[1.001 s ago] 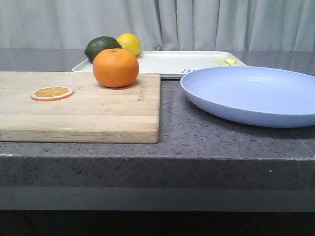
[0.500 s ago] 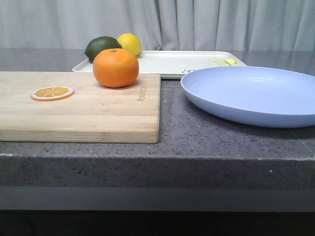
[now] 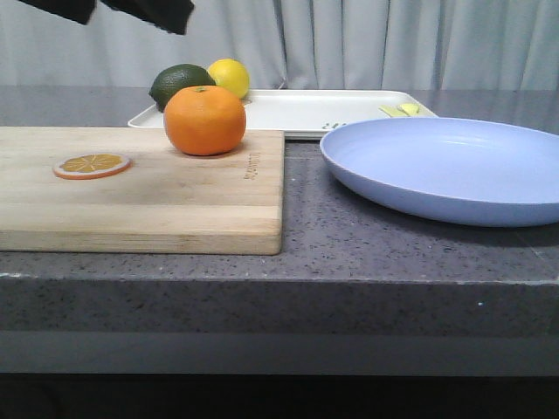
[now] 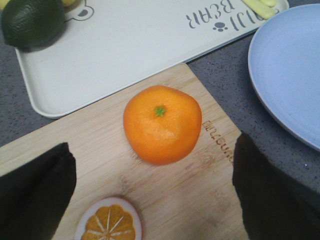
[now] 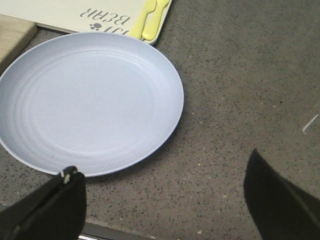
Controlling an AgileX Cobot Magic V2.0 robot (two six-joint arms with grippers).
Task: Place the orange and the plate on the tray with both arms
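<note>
Orange (image 3: pixel 204 120) first: you have it sitting upright on the wooden cutting board (image 3: pixel 140 188), near the board's far right corner, green stem spot facing up. From your left wrist view the left gripper (image 4: pixel 152 192) hangs above it with both dark fingers (image 4: pixel 35 192) spread wide, one on each side of the fruit and clear of it, gripping nothing. In the front view you only catch a dark piece of that arm at the top left corner, high over the board.

An orange slice (image 3: pixel 92 164) lies flat on the board toward its left side, well apart from the whole fruit.

Your plate (image 3: pixel 450 168) rests on the grey speckled counter (image 3: pixel 349 244) to the right of the board, not touching it. The right gripper (image 5: pixel 165 200) hovers over the plate's near edge, fingers parted wide and holding nothing; one fingertip looks close to the rim, though you cannot tell from this angle whether it touches.

The tray (image 3: pixel 306 111) sits behind both board and plate, flat on the counter. A dark green avocado or lime (image 3: pixel 179 85) and a yellow lemon (image 3: pixel 229 77) sit at its far left corner, and pale yellow cutlery (image 3: pixel 402 110) lies at its right end
</note>
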